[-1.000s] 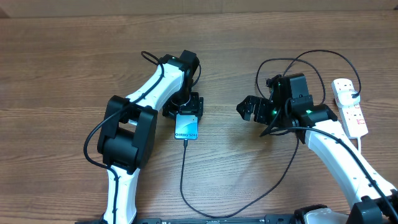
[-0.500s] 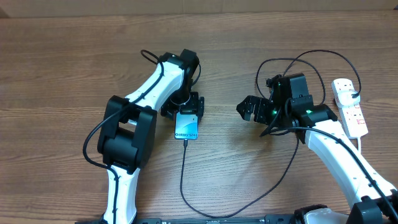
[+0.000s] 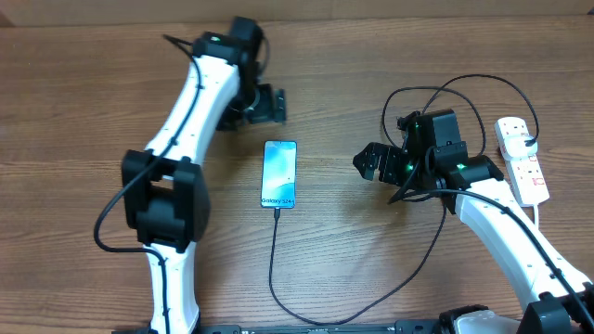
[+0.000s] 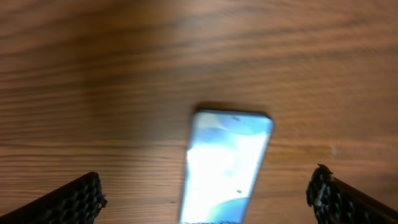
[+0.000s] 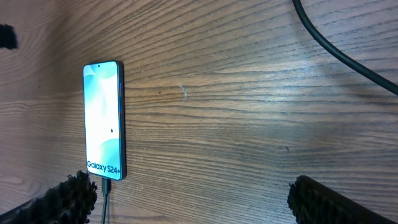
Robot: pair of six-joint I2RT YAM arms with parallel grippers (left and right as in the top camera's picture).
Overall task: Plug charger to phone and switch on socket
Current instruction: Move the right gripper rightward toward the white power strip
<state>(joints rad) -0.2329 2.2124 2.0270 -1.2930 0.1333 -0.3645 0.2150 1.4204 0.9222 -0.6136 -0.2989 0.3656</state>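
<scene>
1. Wood-grain table [image 3: 83, 83] carries everything. The phone [image 3: 279, 174] lies flat near its middle, screen up and lit, its long side running 12 to 6.
2. The charger [image 3: 272, 269] meets the phone's 6 o'clock edge and looks seated, though the joint is too small to be sure. From there the cable curves along the near side and climbs towards 3 o'clock.
3. The left gripper [image 3: 264, 104] hangs at about 11 o'clock of the phone, apart from it, its fingers spread wide with nothing between them.
4. The right gripper [image 3: 371, 163] sits at 3 o'clock of the phone, likewise spread wide and empty.
5. The socket [image 3: 522, 162] lies far out at 3 o'clock, beyond the right arm, with a white plug in it.
6. To my eye only the switch is left, and the right arm is the nearer one. It should come down from above with one fingertip on the red rocker [image 3: 535, 160] serving the plug. A straight push down would keep the strip from skidding.
7. There is open wood between the phone and the right gripper. The cable, however, loops at 12 to 1 o'clock of that gripper and passes under its forearm. A careless swing towards 3 could snag it and tug the connector loose.
8. The socket lies close to the overhead view's right border, so I cannot tell how much table lies beyond it.
</scene>
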